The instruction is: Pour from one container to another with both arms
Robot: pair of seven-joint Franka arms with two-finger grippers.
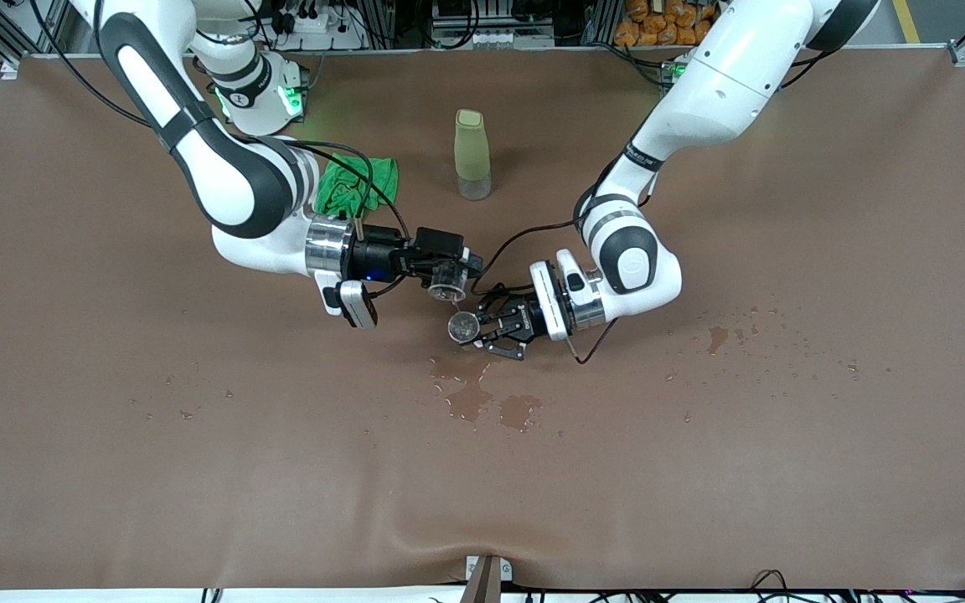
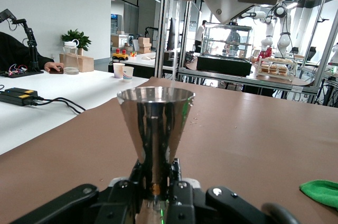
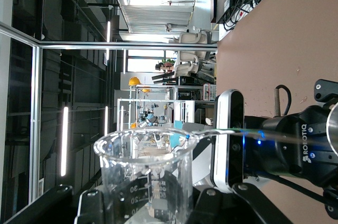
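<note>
Pouring step in hand. Right hand gripping clear glass graduated beaker, tipped toward shiny steel cone-shaped jigger, itself clamped in left hand, mid-counter. Spill puddles lying toward counter's front edge. Next: keeping spout over jigger mouth, still pouring.

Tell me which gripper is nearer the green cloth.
Right. The right gripper, holding the clear beaker, is closer to the green cloth; the left gripper, holding the metal jigger, is farther off.

White arms with black joints, cables and black hands.
</note>
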